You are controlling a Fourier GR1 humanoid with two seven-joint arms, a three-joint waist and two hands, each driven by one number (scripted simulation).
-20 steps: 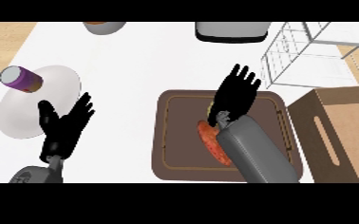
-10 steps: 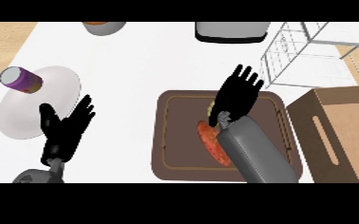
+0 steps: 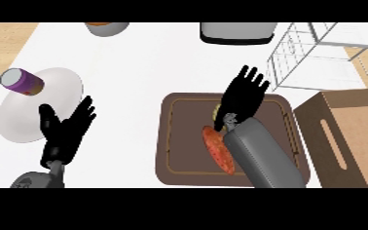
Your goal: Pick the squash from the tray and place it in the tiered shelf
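We note the right hand (image 3: pixel 241 99) over the brown tray (image 3: pixel 182 131), its fingers (image 3: pixel 247 78) straight and spread wide, holding nothing. The squash (image 3: pixel 216 111) lies on the tray, mostly hidden under that hand, beside a reddish item (image 3: pixel 217 150). The tiered shelf (image 3: pixel 309 53) stands beyond the tray on the desk (image 3: pixel 158 63). The left hand (image 3: pixel 63 137) rests open beside a white plate (image 3: pixel 50 102).

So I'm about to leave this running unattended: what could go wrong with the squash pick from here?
The right hand is open with its fingers beyond the squash, which lies mostly hidden under the hand on the tray; closing there might miss it. The carry to the tiered shelf passes near the cardboard box, which the forearm could clip.
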